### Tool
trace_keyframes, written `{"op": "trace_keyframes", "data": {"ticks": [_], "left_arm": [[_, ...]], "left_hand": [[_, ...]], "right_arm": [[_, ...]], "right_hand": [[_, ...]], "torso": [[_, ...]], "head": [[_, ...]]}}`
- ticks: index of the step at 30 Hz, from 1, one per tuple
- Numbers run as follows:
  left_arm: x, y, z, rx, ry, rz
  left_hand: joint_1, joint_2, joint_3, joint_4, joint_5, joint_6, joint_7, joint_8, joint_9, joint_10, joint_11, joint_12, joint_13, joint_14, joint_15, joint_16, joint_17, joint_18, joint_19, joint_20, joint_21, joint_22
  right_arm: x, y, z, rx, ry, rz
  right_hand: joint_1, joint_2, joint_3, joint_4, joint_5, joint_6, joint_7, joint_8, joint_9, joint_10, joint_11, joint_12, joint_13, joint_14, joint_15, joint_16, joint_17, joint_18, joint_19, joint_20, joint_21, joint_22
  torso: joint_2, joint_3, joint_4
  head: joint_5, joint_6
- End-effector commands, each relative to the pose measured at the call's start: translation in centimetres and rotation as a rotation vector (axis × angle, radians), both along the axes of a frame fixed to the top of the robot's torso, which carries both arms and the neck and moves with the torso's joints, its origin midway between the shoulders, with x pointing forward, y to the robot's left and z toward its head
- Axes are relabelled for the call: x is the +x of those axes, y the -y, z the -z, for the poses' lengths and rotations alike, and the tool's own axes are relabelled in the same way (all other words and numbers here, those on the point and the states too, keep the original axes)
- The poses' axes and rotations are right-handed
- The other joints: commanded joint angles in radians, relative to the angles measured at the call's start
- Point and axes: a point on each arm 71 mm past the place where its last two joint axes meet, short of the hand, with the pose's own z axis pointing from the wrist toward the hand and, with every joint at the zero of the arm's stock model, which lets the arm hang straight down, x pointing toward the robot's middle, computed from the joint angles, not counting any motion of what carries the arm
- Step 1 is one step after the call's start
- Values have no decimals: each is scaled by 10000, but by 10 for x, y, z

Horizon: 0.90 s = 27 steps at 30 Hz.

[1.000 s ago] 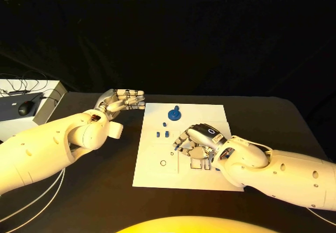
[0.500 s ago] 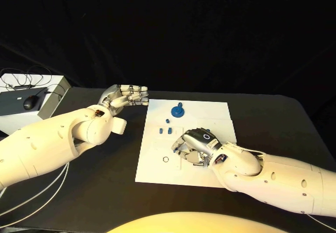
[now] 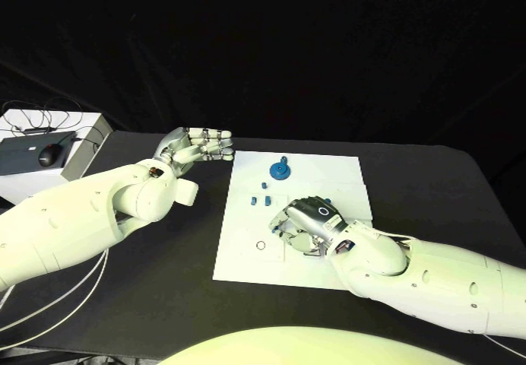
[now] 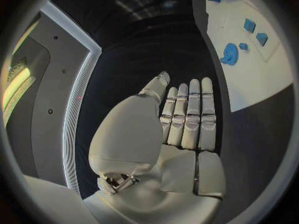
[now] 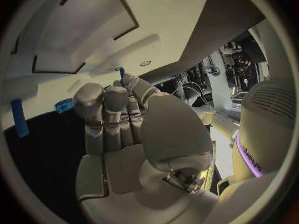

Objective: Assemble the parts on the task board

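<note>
The white task board (image 3: 243,262) lies in the middle of the table. A blue gear with a knob (image 3: 280,169) stands near its far edge, with three small blue pieces (image 3: 255,201) just nearer. My right hand (image 3: 308,223) hovers low over the board's middle with its fingers curled down. In the right wrist view its fingertips pinch a thin blue peg (image 5: 121,74) above the board (image 5: 168,15), with the gear (image 5: 64,104) to one side. My left hand (image 3: 198,147) is raised off the board's far left corner. Its fingers (image 4: 190,112) are straight and hold nothing.
A white box with a black device and a mouse (image 3: 49,156) sits at the table's far left, cables trailing from it. The board has a small ring hole (image 3: 260,245) near its left side. Bare black table (image 3: 427,190) lies right of the board.
The camera has shifted a little. My right hand has moved a little lower over the board's middle. The left hand keeps its raised pose.
</note>
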Motion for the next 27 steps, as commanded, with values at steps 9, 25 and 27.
{"op": "trace_keyframes", "data": {"ticks": [9, 25, 27], "left_arm": [[-1, 0, -1, -64, 94, 42], [0, 0, -1, -55, 65, 46], [0, -1, -1, -53, 65, 41]], "left_hand": [[41, -13, -71, 10, -25, -15, 33, 0, -2, -67, -16, -10, -10, -94, 2, 47, 8, -184, 10, 26, 38, -15], [40, -19, -81, 23, -25, -12, 34, 0, -3, -79, -10, -8, -9, -108, 8, 46, 7, -185, 10, 31, 37, -58], [40, -19, -81, 23, -25, -12, 34, 0, -3, -79, -10, -8, -9, -108, 8, 46, 7, -185, 10, 31, 37, -58]], "right_arm": [[0, 1, 2, -267, 214, 92], [-1, 3, 4, -530, 113, -69], [-1, 3, 4, -544, 91, -104]], "right_hand": [[-15, 26, 1, -35, 18, 42, 7, 24, 1, 281, -237, 33, 10, -25, -23, 45, -15, 196, 395, -60, 55, 1026], [-23, 31, 7, -32, 1, 41, 3, 24, -4, 280, -238, 34, 10, -34, -22, 66, -25, 190, 388, -59, 89, 1031], [-23, 31, 7, -32, 1, 41, 3, 24, -4, 280, -238, 34, 10, -34, -22, 66, -25, 190, 388, -59, 89, 1031]], "torso": [[-19, 6, -9], [-17, 14, -14], [-21, 10, -15]], "head": [[48, -80], [54, -143], [56, -151]]}}
